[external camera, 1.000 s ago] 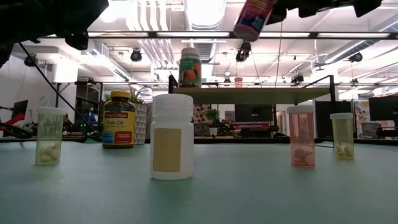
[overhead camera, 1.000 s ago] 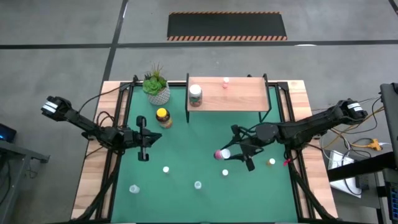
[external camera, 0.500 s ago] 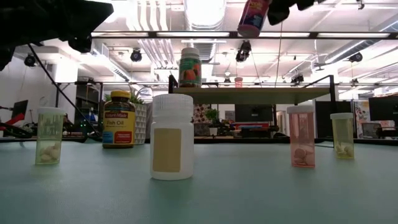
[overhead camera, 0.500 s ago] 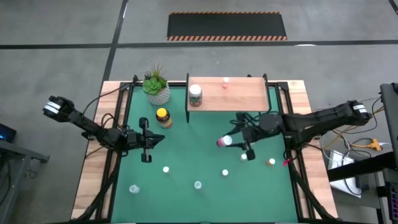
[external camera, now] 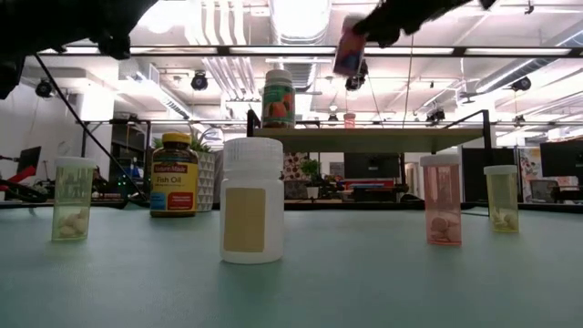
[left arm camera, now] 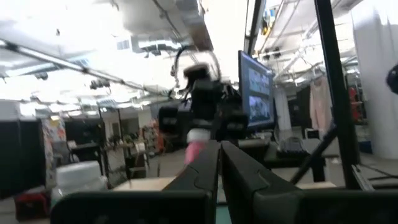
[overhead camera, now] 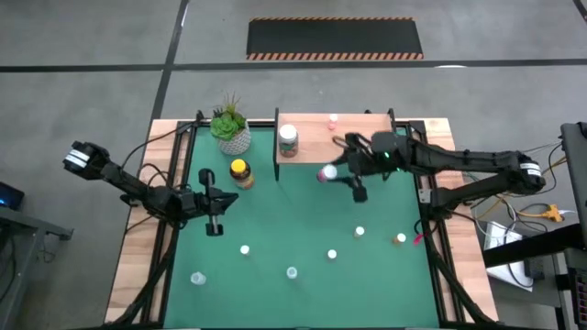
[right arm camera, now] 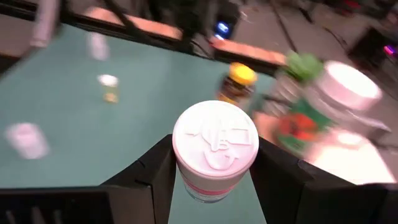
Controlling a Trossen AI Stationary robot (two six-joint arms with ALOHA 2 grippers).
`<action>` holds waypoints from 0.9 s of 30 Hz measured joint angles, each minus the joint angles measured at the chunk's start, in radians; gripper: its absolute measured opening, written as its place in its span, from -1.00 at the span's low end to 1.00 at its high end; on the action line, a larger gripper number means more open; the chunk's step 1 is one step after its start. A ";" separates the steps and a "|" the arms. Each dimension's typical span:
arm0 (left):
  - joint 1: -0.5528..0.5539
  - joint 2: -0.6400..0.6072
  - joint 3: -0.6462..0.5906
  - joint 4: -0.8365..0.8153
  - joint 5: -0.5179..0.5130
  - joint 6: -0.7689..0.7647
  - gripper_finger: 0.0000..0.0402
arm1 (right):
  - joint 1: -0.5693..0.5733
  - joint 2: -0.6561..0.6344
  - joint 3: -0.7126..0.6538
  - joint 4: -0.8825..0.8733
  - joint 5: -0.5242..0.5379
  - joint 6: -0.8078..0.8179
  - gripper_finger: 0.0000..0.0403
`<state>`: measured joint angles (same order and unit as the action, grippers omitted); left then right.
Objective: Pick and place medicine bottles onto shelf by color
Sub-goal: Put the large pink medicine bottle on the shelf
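Observation:
My right gripper (overhead camera: 339,174) is shut on a pink bottle with a white cap (overhead camera: 326,173), high above the green mat just in front of the shelf (overhead camera: 362,147). The bottle also shows in the low view (external camera: 349,46) and the right wrist view (right arm camera: 215,149). The shelf carries a white-capped bottle with a green label (overhead camera: 288,139) and a small pink bottle (overhead camera: 331,121), both standing on their bases. My left gripper (overhead camera: 215,203) is shut and empty over the mat's left part. My right gripper pinches the pink bottle's body just behind its cap (right arm camera: 186,186) between its two fingers (right arm camera: 280,180), one on each side. The cap (right arm camera: 215,142) points toward the wrist, along the fingers. The bottle is lifted clear of mat and shelf, tilted.
An amber yellow-lidded jar (overhead camera: 240,172) and a white-potted plant (overhead camera: 230,128) stand at the far left. Several small bottles stand on the near mat, among them ones near the left (overhead camera: 245,248), the middle (overhead camera: 292,272) and the right (overhead camera: 359,233). In the low view a white bottle (external camera: 252,211) stands closest.
My right gripper has carried the pink bottle toward the table's far edge, from the mat's middle right to just in front of the shelf, still shut on it and clear of the mat. A small white-capped bottle on the mat that the arm covered now shows.

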<state>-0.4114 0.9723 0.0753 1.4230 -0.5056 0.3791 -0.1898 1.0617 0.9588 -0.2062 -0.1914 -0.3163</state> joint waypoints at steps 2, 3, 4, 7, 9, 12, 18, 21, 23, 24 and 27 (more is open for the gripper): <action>0.000 0.000 0.000 0.024 0.000 0.039 -0.99 | -0.059 0.044 0.025 0.003 0.000 -0.008 -0.17; 0.000 0.000 0.000 0.035 0.000 0.055 -0.99 | -0.085 0.071 0.041 0.001 0.000 -0.009 -0.17; 0.000 0.000 0.000 0.043 0.000 0.071 -0.99 | -0.108 0.099 0.061 -0.002 -0.002 -0.010 -0.17; 0.000 0.000 0.000 0.057 0.000 0.102 -0.99 | -0.164 0.193 0.147 -0.043 -0.080 -0.038 -0.17; 0.000 0.000 0.000 0.061 0.000 0.109 -0.99 | -0.192 0.257 0.218 -0.123 -0.128 -0.073 -0.17; 0.000 0.001 -0.001 0.061 0.000 0.109 -0.99 | -0.230 0.346 0.318 -0.246 -0.150 -0.125 -0.17; 0.000 0.004 -0.002 0.061 0.000 0.109 -0.99 | -0.291 0.471 0.468 -0.378 -0.205 -0.171 -0.17; 0.000 0.002 -0.002 0.061 0.000 0.109 -0.99 | -0.313 0.514 0.521 -0.431 -0.270 -0.175 -0.15; 0.000 0.002 -0.002 0.061 0.000 0.109 -0.99 | -0.324 0.536 0.550 -0.460 -0.274 -0.175 -0.10; 0.000 0.002 -0.002 0.061 0.000 0.110 -0.99 | -0.329 0.545 0.562 -0.471 -0.275 -0.175 -0.06; 0.000 0.003 -0.002 0.061 0.000 0.125 -0.99 | -0.343 0.568 0.577 -0.501 -0.270 -0.190 0.07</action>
<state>-0.4114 0.9752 0.0738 1.4841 -0.5056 0.5045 -0.5333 1.6299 1.5358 -0.7069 -0.4612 -0.5067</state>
